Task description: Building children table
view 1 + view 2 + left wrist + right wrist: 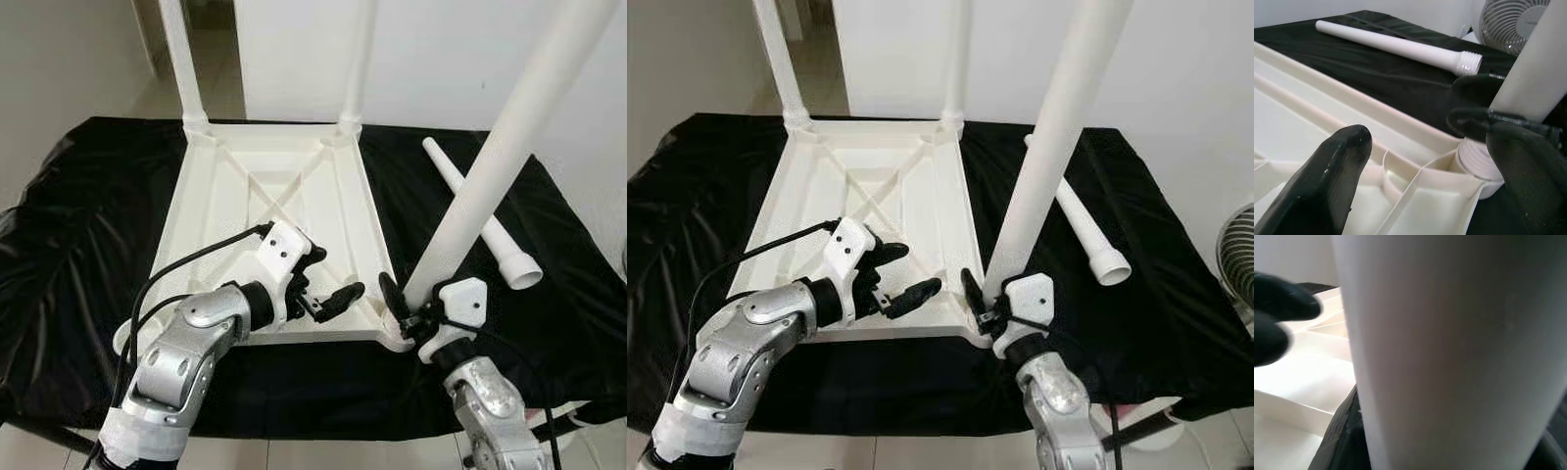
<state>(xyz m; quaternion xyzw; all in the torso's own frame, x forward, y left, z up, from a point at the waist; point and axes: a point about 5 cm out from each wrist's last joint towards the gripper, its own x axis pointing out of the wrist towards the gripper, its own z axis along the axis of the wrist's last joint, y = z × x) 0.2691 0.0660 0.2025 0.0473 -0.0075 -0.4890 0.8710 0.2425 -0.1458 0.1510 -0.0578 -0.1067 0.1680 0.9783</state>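
Black cloth covers the tabletop (pixel 88 245), white walls behind, and on the cloth lies the children's table top (pixel 235 211), white plastic, flipped underside up with its ribs showing. Two legs (pixel 182 59) stand in the far corners. Down at the near right corner, the right hand (pixel 404 304) is pinching the third leg (pixel 500 157) just above its threaded end, which sits in the corner socket (pixel 1476 169), the leg leaning a touch to the right. The left hand (pixel 328 294) hovers over the near rim just beside it, fingers (pixel 1334 171) spread, gripping nothing. A fourth leg (pixel 485 220) lies loose on the cloth to the right, and a fan (pixel 1239 259) stands off the right edge.

My read on handling: hollow moulded plastic, light and stiff, but smooth, so it could slip while twisting. Gripping low near the thread looks best, with the left hand steadying the panel. No brand, label or writing is legible anywhere.
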